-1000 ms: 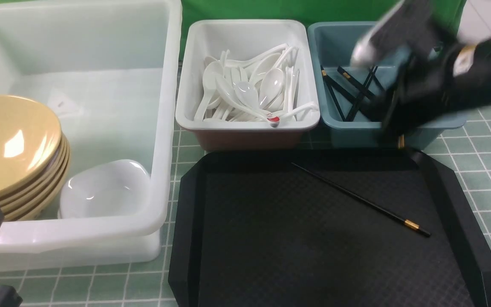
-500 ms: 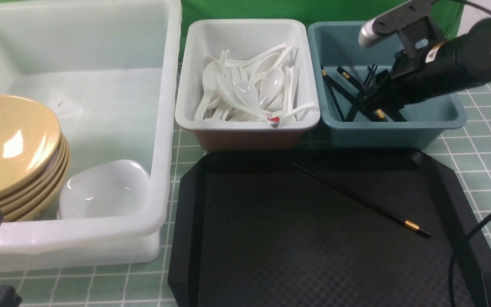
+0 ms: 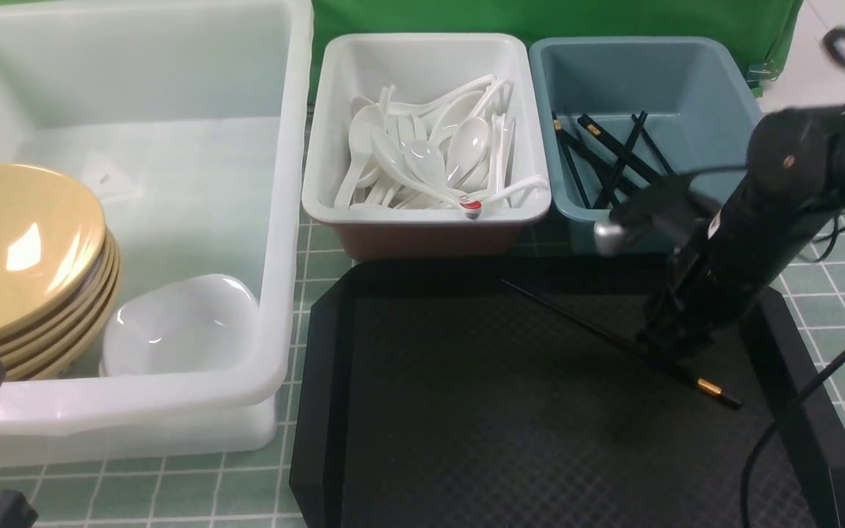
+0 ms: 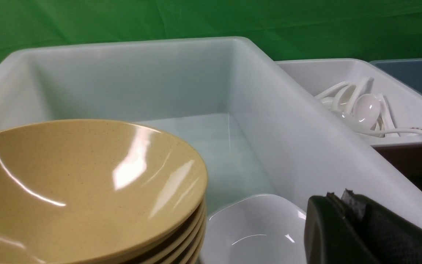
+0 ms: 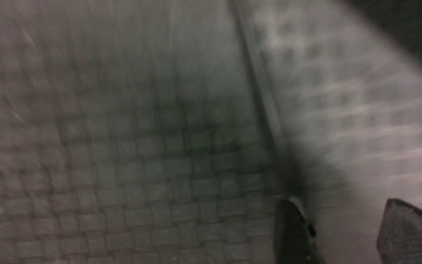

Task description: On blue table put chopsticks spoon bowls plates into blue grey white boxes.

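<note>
One black chopstick (image 3: 584,330) lies slanted on the black tray, also visible as a blurred dark line, the chopstick (image 5: 258,99). My right gripper (image 3: 668,345) hangs just over its middle, open (image 5: 343,220), with nothing between the fingers (image 5: 291,231). More chopsticks (image 3: 613,158) lie in the blue-grey box (image 3: 686,73). The red-tipped spoon (image 3: 471,207) rests among white spoons in the white box (image 3: 422,213). Stacked tan bowls (image 3: 19,249) and a white plate (image 3: 180,323) sit in the big translucent box (image 3: 283,220). My left gripper (image 4: 337,196) is shut and empty beside the plate (image 4: 255,227).
The black tray (image 3: 466,440) takes up the near middle of the blue tiled table (image 3: 833,293), right in front of the white and blue-grey boxes. A green backdrop (image 3: 540,18) stands behind the boxes. My right arm's cable (image 3: 796,411) hangs over the tray's right rim.
My right gripper opened over the blue-grey box, then swung back toward me and down onto the tray, over the lone chopstick. The left arm has not moved.
</note>
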You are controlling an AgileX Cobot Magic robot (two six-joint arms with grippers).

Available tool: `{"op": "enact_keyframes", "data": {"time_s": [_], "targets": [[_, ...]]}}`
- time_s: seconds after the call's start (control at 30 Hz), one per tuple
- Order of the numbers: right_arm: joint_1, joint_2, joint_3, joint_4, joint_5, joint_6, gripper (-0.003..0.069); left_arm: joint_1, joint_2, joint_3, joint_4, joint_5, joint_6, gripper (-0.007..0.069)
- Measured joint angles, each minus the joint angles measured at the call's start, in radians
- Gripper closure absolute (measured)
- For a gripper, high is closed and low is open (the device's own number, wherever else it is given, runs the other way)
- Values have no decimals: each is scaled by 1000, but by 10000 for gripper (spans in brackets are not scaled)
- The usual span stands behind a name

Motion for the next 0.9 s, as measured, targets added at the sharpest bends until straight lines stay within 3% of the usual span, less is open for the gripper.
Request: {"op": "enact_keyframes", "data": {"time_s": [0.07, 0.27, 0.53, 0.67, 0.9], "targets": [[16, 32, -3, 18, 0, -1, 342, 0, 0, 0, 0, 0, 0, 620], [106, 46, -16, 24, 14, -2, 573, 0, 0, 0, 0, -1, -3, 620], [202, -154, 0, 54, 100, -47, 584, 0, 0, 0, 0, -1, -4, 620], [164, -334, -27, 48, -39, -74, 584, 0, 0, 0, 0, -1, -4, 620], [19, -346, -34, 51, -581, -47, 582, 0, 0, 0, 0, -1, -4, 620]]}}
